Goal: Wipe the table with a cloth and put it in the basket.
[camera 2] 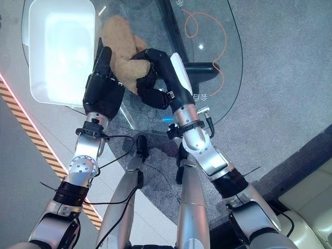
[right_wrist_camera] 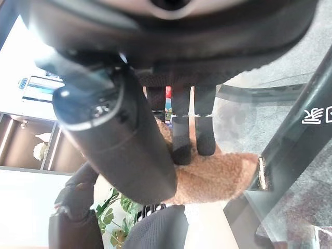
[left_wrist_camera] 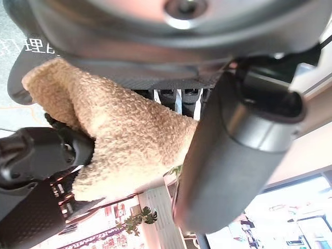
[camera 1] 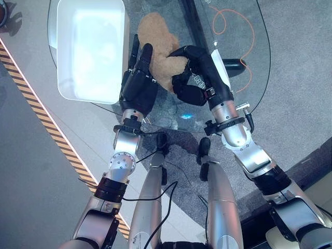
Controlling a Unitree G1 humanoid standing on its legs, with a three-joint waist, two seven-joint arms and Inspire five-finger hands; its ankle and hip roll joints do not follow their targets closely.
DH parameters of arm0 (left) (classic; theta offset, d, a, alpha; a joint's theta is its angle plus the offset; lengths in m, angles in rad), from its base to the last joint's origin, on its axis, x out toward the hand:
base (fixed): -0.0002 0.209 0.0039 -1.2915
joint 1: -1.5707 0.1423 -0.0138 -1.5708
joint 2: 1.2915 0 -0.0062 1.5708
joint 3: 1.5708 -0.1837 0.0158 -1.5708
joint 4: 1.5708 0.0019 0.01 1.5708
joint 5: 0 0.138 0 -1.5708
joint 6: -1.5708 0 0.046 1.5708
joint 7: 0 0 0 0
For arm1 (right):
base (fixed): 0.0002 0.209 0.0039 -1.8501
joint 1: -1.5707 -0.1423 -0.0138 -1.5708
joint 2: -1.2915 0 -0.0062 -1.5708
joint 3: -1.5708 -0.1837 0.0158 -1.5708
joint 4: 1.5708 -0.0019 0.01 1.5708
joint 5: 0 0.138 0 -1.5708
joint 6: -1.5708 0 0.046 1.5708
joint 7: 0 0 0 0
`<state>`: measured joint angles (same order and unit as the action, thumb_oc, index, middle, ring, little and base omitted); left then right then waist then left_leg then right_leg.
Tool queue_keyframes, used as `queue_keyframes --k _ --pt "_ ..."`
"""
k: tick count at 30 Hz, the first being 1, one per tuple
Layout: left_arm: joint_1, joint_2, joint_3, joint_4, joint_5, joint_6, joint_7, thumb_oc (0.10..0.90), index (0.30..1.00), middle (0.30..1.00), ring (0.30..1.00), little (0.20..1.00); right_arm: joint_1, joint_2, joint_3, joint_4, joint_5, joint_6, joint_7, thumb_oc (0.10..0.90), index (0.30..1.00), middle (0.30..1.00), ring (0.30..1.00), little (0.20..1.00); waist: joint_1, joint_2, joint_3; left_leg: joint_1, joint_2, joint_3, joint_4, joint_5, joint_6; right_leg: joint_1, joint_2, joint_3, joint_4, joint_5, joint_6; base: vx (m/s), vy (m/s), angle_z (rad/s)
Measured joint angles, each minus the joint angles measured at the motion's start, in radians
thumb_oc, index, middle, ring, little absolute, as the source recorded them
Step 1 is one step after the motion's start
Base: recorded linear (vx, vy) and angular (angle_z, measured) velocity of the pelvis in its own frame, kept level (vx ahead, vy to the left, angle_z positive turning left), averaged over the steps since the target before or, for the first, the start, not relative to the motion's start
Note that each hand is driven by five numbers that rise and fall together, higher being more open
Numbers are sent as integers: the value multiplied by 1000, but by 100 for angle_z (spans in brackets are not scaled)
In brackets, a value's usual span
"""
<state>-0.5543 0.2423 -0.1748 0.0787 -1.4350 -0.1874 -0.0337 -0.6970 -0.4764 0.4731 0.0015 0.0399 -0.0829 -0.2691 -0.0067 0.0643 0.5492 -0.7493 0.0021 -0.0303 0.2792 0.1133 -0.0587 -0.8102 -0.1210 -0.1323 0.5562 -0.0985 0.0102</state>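
So the tan fuzzy cloth (camera 1: pixel 158 49) is held bunched up above the glass table (camera 1: pixel 244 98), right between the two hands and just beside the white basket (camera 1: pixel 91 49), which takes up the table's left end.

The right hand (camera 1: pixel 193 78) has its fingers curled over the cloth's right side. In the right wrist view you can see the fingertips (right_wrist_camera: pixel 182 150) pressed down into the pile with the thumb (right_wrist_camera: pixel 122 150) coming in alongside, so it's gripping the fabric.

The left hand (camera 1: pixel 137 85) is up against the cloth's left edge, fingers mostly straight and held together, pointing away from the robot. The left wrist view shows the cloth (left_wrist_camera: pixel 119 135) lying against the palm side, with the thumb (left_wrist_camera: pixel 228 161) sticking out next to it. It looks more like a flat press than a grab. The cloth's far lump pokes out past both hands.

Through the glass you can see grey carpet (camera 1: pixel 295 62) and a loop of orange cable (camera 1: pixel 228 31) on the floor. A yellow-and-black hazard stripe (camera 1: pixel 41 111) runs diagonally across the floor on the left.
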Motion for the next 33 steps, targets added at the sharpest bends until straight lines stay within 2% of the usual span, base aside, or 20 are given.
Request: queue_keyframes --k 4,9,23,24,25,26,27,33 --pt "-1 0 13 0 1 -18 0 100 300 300 300 200 0 0 18 -26 -1 0 17 100 300 300 300 200 0 -2 0 1 0 0 0 0 0 0 0 0 0 0 0 0 0 0" --pt "-1 -1 20 5 2 -21 0 100 300 300 300 200 -1 2 42 -38 -3 -1 32 100 300 300 300 200 1 -20 -1 1 0 0 0 0 0 1 0 0 0 0 0 0 0 0" --pt "-2 -1 24 5 3 -23 0 100 300 300 300 200 -2 4 46 -44 -3 -1 35 100 300 300 300 200 2 -20 0 1 -1 0 0 0 0 0 -1 0 0 0 0 0 0 0" --pt "-2 -2 24 5 3 -23 0 100 300 300 300 200 -2 4 46 -44 -3 -1 35 169 359 359 359 269 2 -20 -1 1 -1 0 0 0 0 0 -1 0 0 0 0 0 0 0" --pt "-2 -2 24 5 4 -23 0 100 300 300 300 200 -2 4 46 -44 -3 -1 35 306 476 476 476 406 2 -20 0 1 -1 0 0 0 0 0 -1 0 0 0 0 0 0 0" --pt "-2 -2 24 5 4 -24 0 100 300 300 300 200 -2 4 46 -44 -3 -1 35 734 844 844 844 834 2 -20 -1 1 -1 0 0 0 0 0 -1 0 0 0 0 0 0 0" --pt "-2 -3 24 5 4 -24 0 100 300 300 300 200 -2 4 46 -44 -3 -1 35 800 900 900 900 900 1 -20 -1 1 -1 0 0 0 0 0 -1 0 0 0 0 0 0 0" --pt "-3 -6 32 5 5 -43 0 100 300 300 300 200 -2 4 51 -56 -3 -2 52 800 900 900 900 900 1 -20 -1 1 -1 0 -1 0 0 0 -1 0 0 0 0 0 0 0"
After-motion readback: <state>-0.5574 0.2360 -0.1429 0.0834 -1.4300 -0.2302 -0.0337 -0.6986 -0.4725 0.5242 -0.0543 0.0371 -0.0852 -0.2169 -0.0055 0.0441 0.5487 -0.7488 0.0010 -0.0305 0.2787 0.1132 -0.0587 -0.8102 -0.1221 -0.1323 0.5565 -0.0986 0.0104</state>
